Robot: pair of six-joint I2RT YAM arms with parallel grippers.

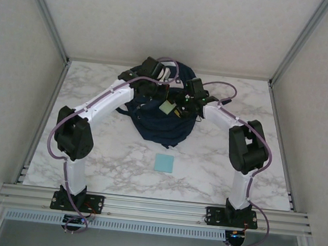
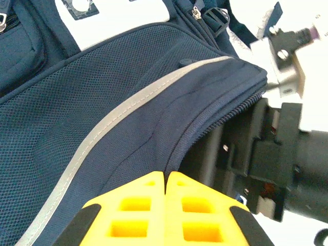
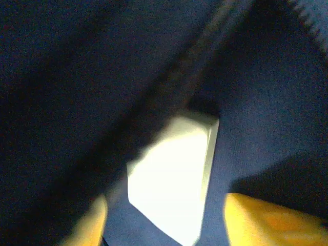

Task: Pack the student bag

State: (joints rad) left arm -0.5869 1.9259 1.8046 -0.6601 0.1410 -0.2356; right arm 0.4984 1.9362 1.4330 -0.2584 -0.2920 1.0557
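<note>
**Left gripper** [image 2: 165, 175]: fingers pressed together, pinching the zip edge of the bag [image 2: 77, 102]. The edge runs straight into the seam between them. Past the tips lies a navy mesh panel crossed by a grey stripe [image 2: 102, 128], with a white patch [image 2: 123, 15] at the top of this view. The bag gapes open to the right of the pinched edge. The black-and-white hardware of the right arm [image 2: 287, 148] stands just beside the gap.

**Right gripper** [image 3: 166, 200]: fingers spread, one at each lower corner of the wrist view. A pale block [image 3: 171, 179] lies between and just past the tips. The view is blurred, so contact with either finger cannot be told. Dark navy fabric surrounds the block and the fingers.

**Top view:** the bag rests on the marble table [image 1: 90, 150], midway across and toward the far edge. The left arm [image 1: 104, 102] and the right arm bend inward and meet over it. The block shows pale green on the bag, between the two wrists. A blue square [image 1: 164, 163] lies flat on the table on the near side of the bag, apart from it.
</note>
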